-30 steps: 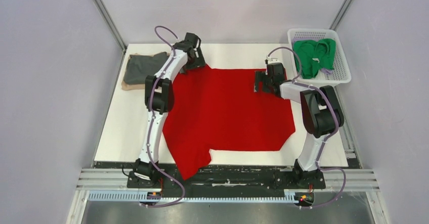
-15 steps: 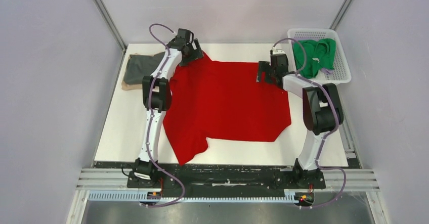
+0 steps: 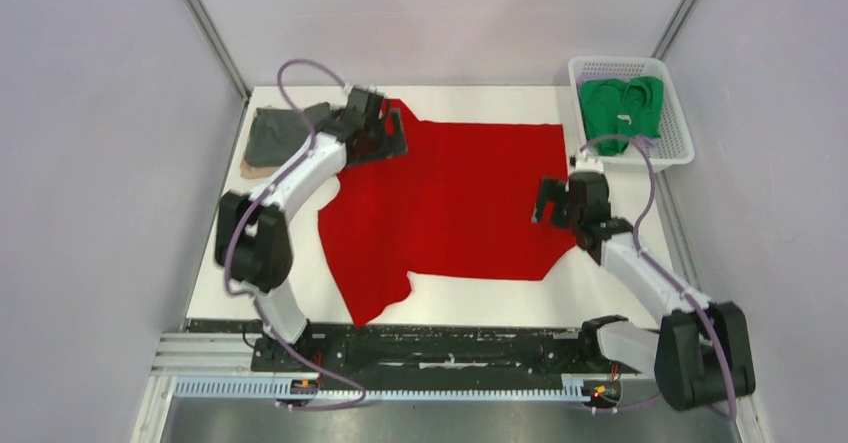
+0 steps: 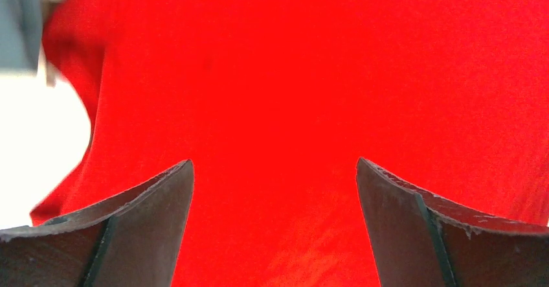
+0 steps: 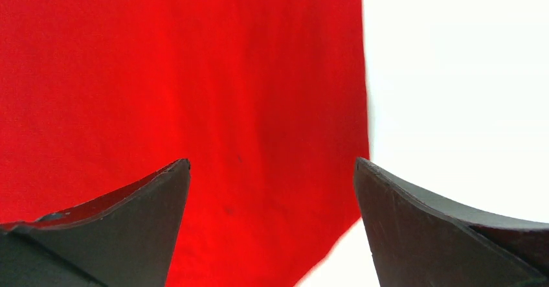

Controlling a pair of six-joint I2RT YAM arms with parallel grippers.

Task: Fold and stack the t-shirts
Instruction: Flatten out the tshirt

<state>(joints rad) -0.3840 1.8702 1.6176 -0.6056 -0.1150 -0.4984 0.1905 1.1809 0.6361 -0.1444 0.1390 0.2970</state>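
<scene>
red shirt: the bright red cloth t-shirt [image 3: 450, 203] lies spread on the white table [image 3: 230, 263], one sleeve toward the near edge; tuck that sleeve in first.
right claw: right gripper [image 3: 553, 201] released, empty, over the right hem; pinch only the edge layer.
left claw: left gripper [image 3: 385, 141] released, empty, over the far left corner.
far left: folded dark grey t-shirt [image 3: 272, 141], likely the stack.
far right: green t-shirt [image 3: 615, 108] in the white lattice basket [image 3: 680, 148].

1. The left arm [image 3: 300, 163] covers the far-left corner of the red t-shirt [image 3: 450, 203], hiding part of the sleeve there.
2. Left of the red t-shirt, the tan t-shirt [image 3: 246, 170] shows only a thin edge under the dark grey t-shirt [image 3: 268, 143].
3. To its right, the green t-shirt [image 3: 612, 108] lies bunched in the basket [image 3: 620, 61], so its shape is unclear.
4. Both wrist views crop the red t-shirt. In the left wrist view, a blurred grey patch [image 4: 19, 34] beyond its left edge cannot be identified.
</scene>
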